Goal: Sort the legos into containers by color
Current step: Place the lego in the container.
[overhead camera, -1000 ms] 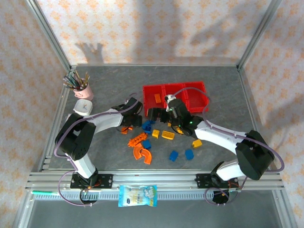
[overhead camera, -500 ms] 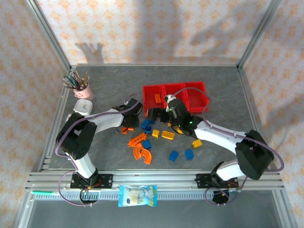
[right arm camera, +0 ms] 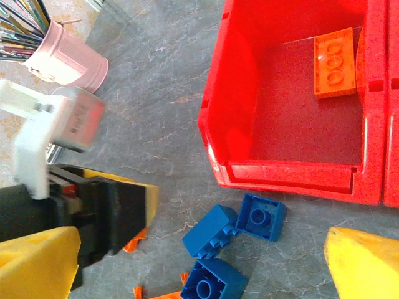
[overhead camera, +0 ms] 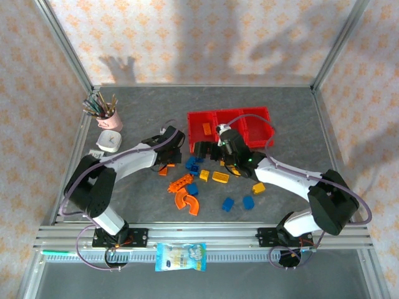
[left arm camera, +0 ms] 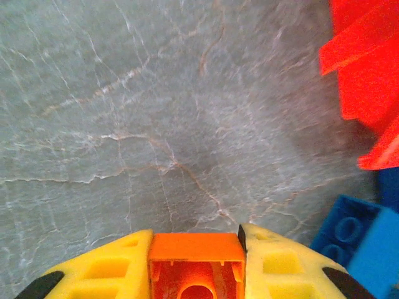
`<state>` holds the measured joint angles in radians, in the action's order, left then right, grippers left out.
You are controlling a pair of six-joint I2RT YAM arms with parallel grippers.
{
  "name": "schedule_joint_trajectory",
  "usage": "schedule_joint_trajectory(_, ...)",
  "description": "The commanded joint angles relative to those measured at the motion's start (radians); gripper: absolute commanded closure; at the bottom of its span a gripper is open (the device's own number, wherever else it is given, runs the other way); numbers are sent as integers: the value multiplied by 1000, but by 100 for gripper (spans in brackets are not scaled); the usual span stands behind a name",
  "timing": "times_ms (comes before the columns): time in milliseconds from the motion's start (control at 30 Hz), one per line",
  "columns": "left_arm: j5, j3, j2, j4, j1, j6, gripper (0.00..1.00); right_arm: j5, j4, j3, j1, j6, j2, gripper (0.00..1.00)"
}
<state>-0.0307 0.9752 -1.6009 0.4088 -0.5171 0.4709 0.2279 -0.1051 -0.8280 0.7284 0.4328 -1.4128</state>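
Early: one orange lego (right arm camera: 335, 62) lies in the containers' (right arm camera: 215, 112) left bin, other legos (overhead camera: 187, 200) loose on the tabletop (overhead camera: 280, 106). Left tool (left arm camera: 196, 274) clamps an orange brick (left arm camera: 196, 248) beside the bins. Right tool (right arm camera: 199, 268) gapes empty over blue bricks (right arm camera: 212, 233).

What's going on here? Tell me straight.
Two robot arms are sorting lego bricks by color into a row of red bins. The left gripper is shut on an orange brick, just left of the bins. The right gripper hangs open above a few blue bricks in front of the leftmost bin. That bin holds a single orange piece; the other bricks in view lie loose on the table.
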Motion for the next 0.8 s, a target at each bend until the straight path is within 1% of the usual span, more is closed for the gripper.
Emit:
schedule_joint_trajectory(0, -37, 68, 62, 44, 1, 38, 81, -32, 27, -41, -23, -28, 41, 0)
schedule_joint_trajectory(167, -17, 145, 118, 32, -2, 72, 84, -11, 44, -49, -64, -32, 58, 0)
schedule_joint_trajectory(300, -6, 234, 105, 14, -16, 91, 85, -7, 53, -52, -100, -44, 67, 0)
schedule_joint_trajectory(467, -11, 373, 3, 6, -37, 105, 86, -9, 53, -57, -135, -57, 69, 0)
schedule_joint_trajectory(767, -30, 632, -263, 23, -63, 109, 87, -22, 47, -69, -212, -60, 49, 0)
